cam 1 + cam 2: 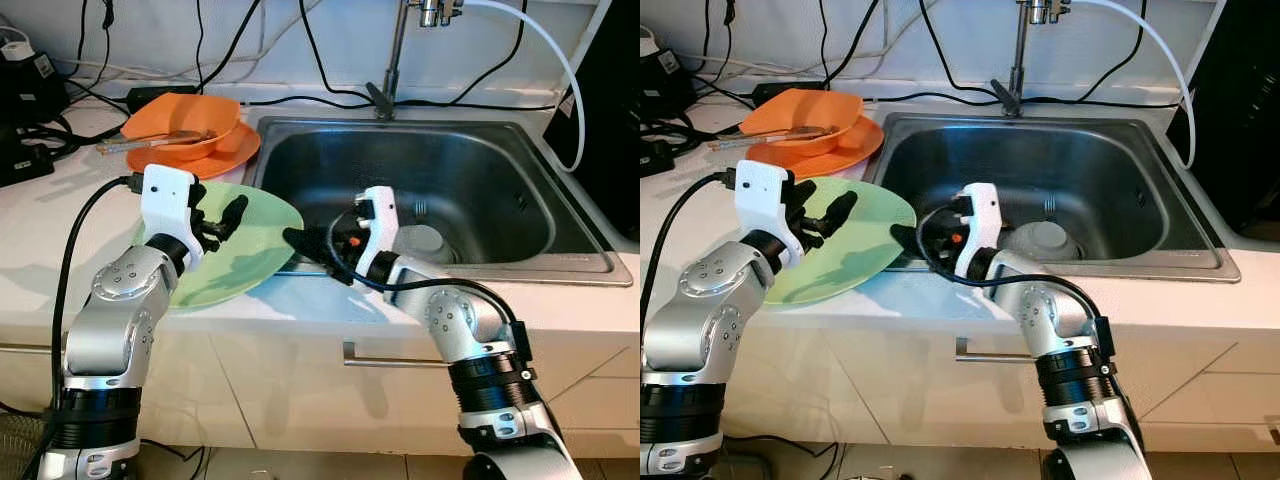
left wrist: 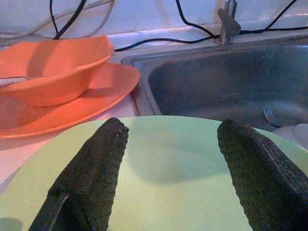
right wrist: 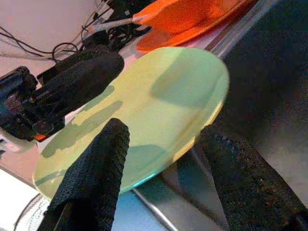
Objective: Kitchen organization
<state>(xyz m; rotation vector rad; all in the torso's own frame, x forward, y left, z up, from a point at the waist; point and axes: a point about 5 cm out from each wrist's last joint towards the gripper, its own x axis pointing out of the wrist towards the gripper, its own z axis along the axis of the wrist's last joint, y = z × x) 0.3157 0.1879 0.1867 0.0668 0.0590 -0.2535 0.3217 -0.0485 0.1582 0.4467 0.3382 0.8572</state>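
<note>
green plate (image 1: 235, 250) flat on worktop (image 1: 40, 235), edge overhanging sink (image 1: 520, 205) | left gripper (image 1: 222, 218) fingers spread, empty, above plate | right gripper (image 1: 312, 250) fingers spread, straddling its sink-side rim, nearer

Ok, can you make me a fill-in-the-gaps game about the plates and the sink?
1. The big plate under the left gripper is light ____.
2. The orange bowl sits on an orange ____.
3. The fork lies inside the ____.
4. The right gripper reaches the green plate's edge with its fingers ____.

Missing words: green, plate, sink, open
</note>
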